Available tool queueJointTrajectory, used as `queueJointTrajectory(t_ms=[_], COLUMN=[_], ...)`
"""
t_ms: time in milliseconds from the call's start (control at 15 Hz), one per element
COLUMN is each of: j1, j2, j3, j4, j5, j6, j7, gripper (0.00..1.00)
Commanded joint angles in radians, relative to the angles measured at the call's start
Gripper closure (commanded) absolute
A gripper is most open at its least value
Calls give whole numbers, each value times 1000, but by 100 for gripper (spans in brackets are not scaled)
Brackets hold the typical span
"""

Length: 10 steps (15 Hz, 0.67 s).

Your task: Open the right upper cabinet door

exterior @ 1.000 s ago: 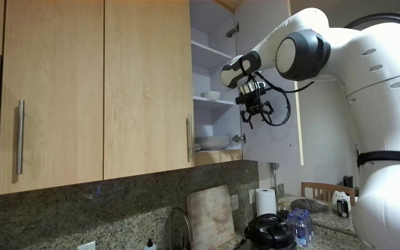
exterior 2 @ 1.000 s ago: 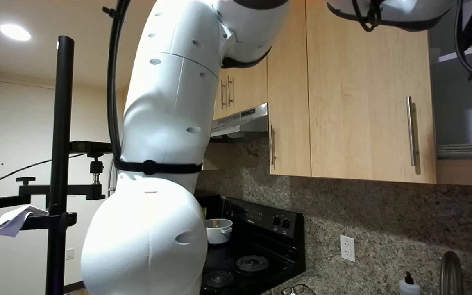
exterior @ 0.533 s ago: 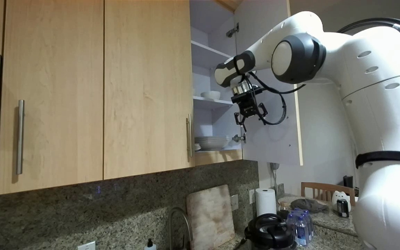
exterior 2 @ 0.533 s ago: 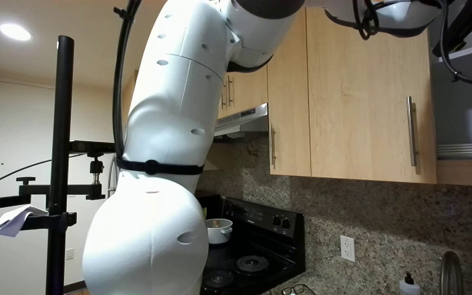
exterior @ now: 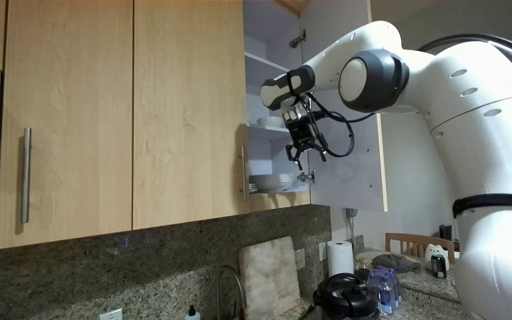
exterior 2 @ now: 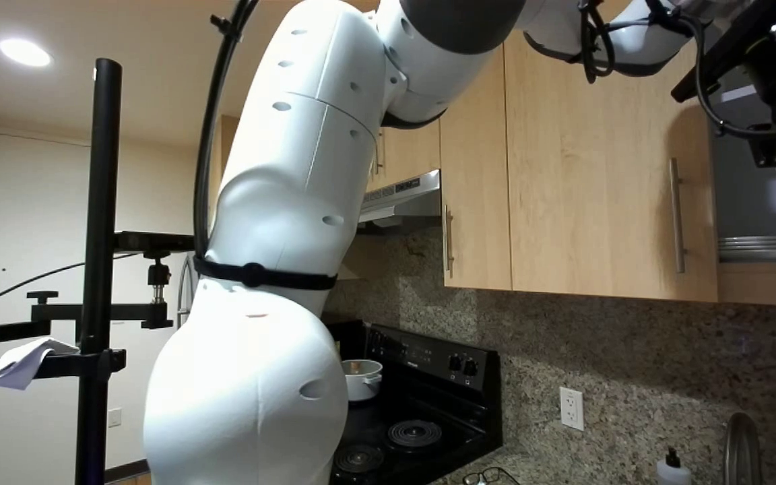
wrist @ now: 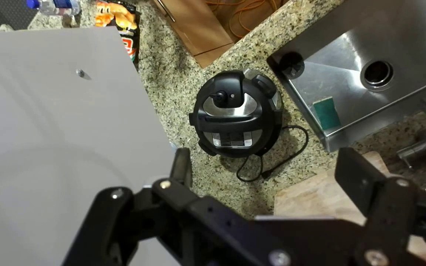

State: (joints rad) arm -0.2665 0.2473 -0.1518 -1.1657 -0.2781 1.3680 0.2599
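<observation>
"Where's the door [exterior: 351, 182]?"

"Right end of the upper cabinet [exterior: 282, 200], swung wide in an exterior view; an upper hinge [exterior: 298, 39] and a lower hinge [exterior: 306, 177] carry it; in the wrist view its pale inner face [wrist: 61, 118] fills the left side."

"And the jaws?"

"Spread, with nothing between them; the gripper [wrist: 264, 159] points down before the shelves [exterior: 265, 128], seemingly apart from the door, though I can't rule out a brush."

"So the job's done?"

"I'd judge so, or very nearly; what's left is probably just backing away."

"If it wants more swing, how will it handle?"

"Stiff, I'd guess, yet light to turn, since the hinges bear the weight; a push near the free edge [exterior: 382, 169] should need least force; close to the hinges it would feel heavy and strain them."

"Not the handle?"

"Out of sight, presumably on the outer face; slim smooth metal, if it matches the bar [exterior: 244, 173] on the next door [exterior: 189, 111], so the fingers [wrist: 359, 181] might slide along it; I'd nudge the inner face instead, flat-on; it should take that well, but the dishes [exterior: 271, 182] behind the gripper look fragile, so no dipping inward."
</observation>
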Motion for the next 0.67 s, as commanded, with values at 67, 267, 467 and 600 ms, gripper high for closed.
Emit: queueJointTrajectory(t_ms=[67,267,467,600], j1=[-5,-17,-25,-30], j2=[-64,-90,-123,-160], j3=[15,10,2,-5], j4=[-30,-51,-101,-166], j5=[19,49,76,76], j6=[-23,-58,-82,-57], j7=[-128,-171,-167,-167], gripper=[0,0,0,0])
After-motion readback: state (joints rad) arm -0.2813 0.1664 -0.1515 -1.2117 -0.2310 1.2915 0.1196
